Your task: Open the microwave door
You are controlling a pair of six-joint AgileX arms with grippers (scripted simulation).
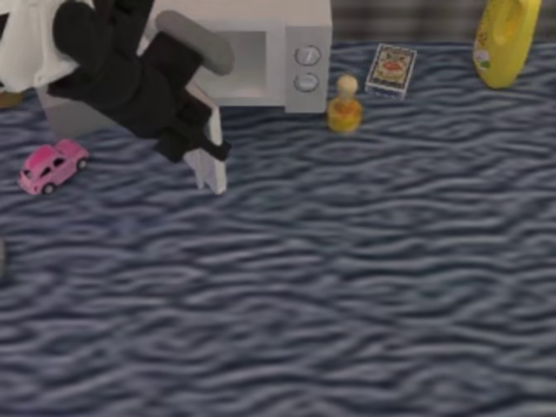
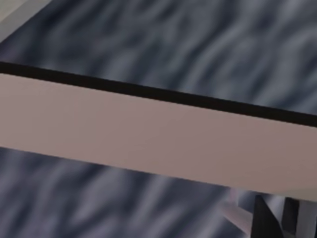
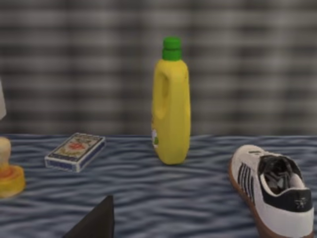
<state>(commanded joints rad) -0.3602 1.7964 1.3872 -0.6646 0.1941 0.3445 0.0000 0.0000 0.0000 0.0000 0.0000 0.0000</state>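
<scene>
You are working over a rippled blue-grey cloth [image 1: 347, 287] with a plaid backdrop behind. The microwave [image 1: 300, 22] sits at the far left of the table, and its door [image 1: 211, 156] already stands swung outward, edge-on, showing a pale cavity. Your left gripper [image 1: 204, 143] is at the door's free edge; you cannot tell whether its fingers are clamped. The swing looks mid-course, so next carry the edge farther along its arc. The right arm is out of the top view.
</scene>
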